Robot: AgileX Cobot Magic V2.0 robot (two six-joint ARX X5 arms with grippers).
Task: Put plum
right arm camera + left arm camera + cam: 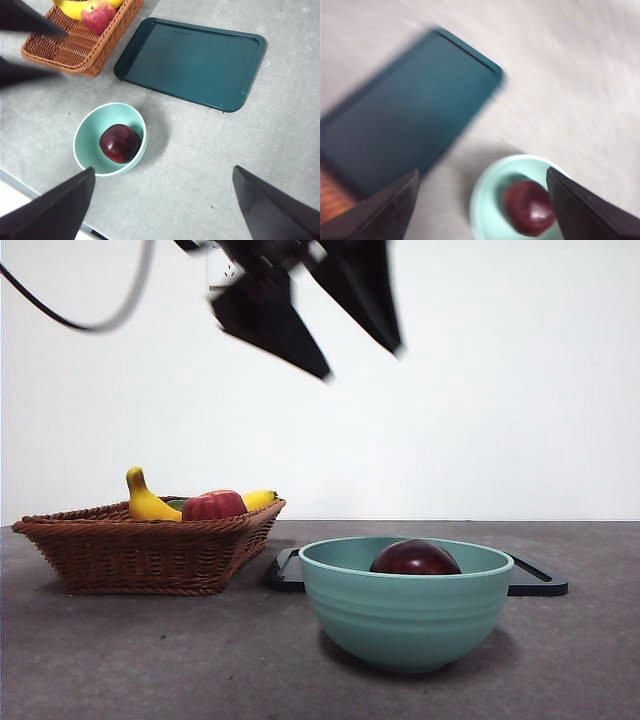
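The plum [415,558] is dark maroon and glossy and lies inside the mint-green bowl [400,615] at the front of the table. It also shows in the left wrist view [529,207] and the right wrist view [119,143]. My left gripper [360,362] is open and empty, high above the bowl, and blurred with motion [482,172]. Its dark jaws also show in the right wrist view [57,52]. My right gripper [164,169] is open and empty, high above the table, with the bowl [87,135] below it.
A wicker basket [140,550] stands left of the bowl, with a yellow banana [145,502] and a red apple [213,506] in it. A dark teal tray [192,62] lies flat behind the bowl. A black cable hangs at the top left.
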